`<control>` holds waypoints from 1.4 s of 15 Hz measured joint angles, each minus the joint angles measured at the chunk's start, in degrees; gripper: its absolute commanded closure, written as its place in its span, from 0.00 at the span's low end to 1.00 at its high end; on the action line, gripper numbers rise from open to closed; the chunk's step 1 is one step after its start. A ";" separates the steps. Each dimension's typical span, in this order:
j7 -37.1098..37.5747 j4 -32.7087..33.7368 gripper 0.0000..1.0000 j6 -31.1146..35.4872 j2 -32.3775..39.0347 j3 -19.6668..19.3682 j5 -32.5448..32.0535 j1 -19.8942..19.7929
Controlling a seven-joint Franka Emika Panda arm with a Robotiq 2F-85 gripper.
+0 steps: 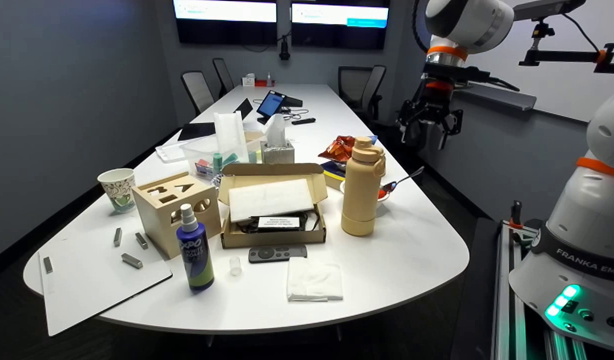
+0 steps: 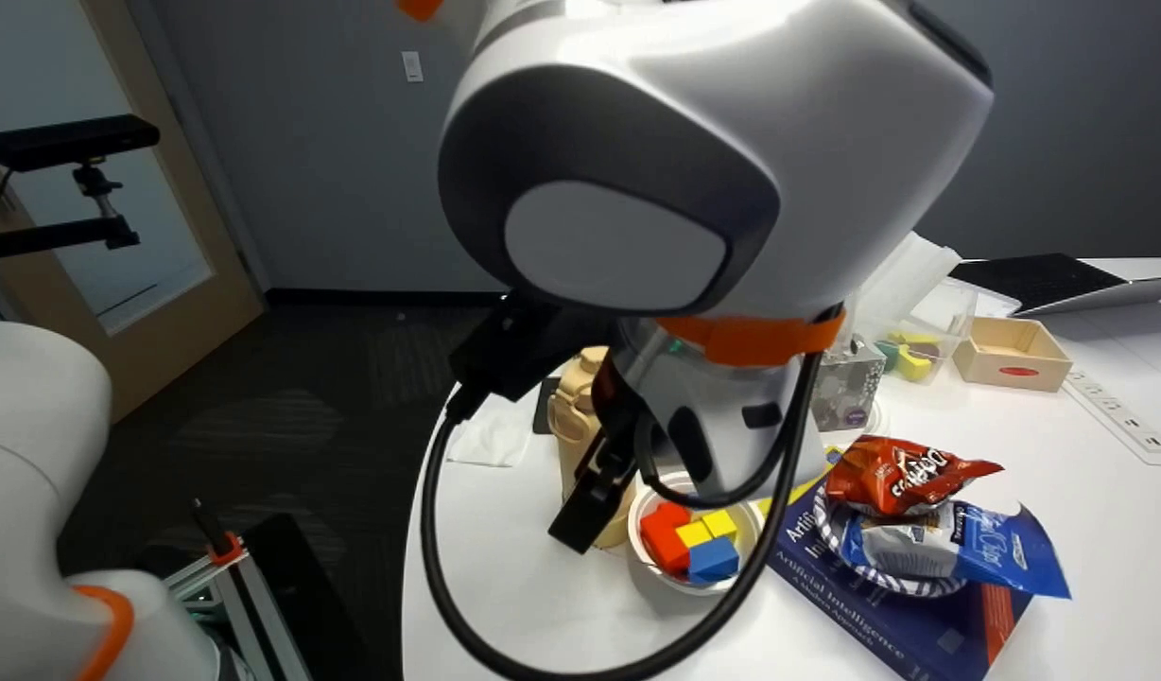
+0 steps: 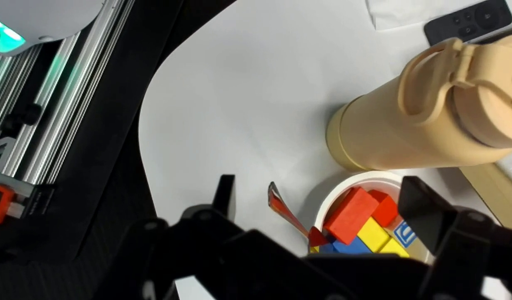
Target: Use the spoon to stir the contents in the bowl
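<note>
The white bowl (image 3: 337, 191) holds several red, yellow and blue blocks; it also shows in an exterior view (image 2: 673, 584), and in the other is mostly behind the tan bottle. The spoon (image 3: 286, 213), thin and shiny with a reddish tint in the wrist view, leans on the bowl's rim with its handle out over the table. The handle also shows as silvery in an exterior view (image 1: 412, 175). My gripper (image 3: 320, 196) is open and empty above the bowl, its fingers wide apart in view. It hangs in the air in an exterior view (image 1: 423, 141). The spoon's lower end is partly hidden.
The tall tan bottle (image 1: 359, 195) stands close beside the bowl, also in the wrist view (image 3: 406, 125). A blue book (image 2: 855, 610) with chip bags (image 2: 897, 478) lies on the bowl's other side. An open cardboard box (image 1: 274, 240) stands further along. The table edge (image 3: 141, 137) curves nearby.
</note>
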 measured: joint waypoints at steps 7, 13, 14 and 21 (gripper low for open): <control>-6.81 -1.93 0.00 3.31 3.67 -3.75 3.92 -0.01; -13.25 -1.92 0.00 3.76 7.29 -6.55 7.86 -0.01; -14.45 -1.92 0.00 3.79 7.87 -6.91 8.49 -0.01; -20.00 -1.92 0.00 4.09 11.32 -7.72 11.26 -0.01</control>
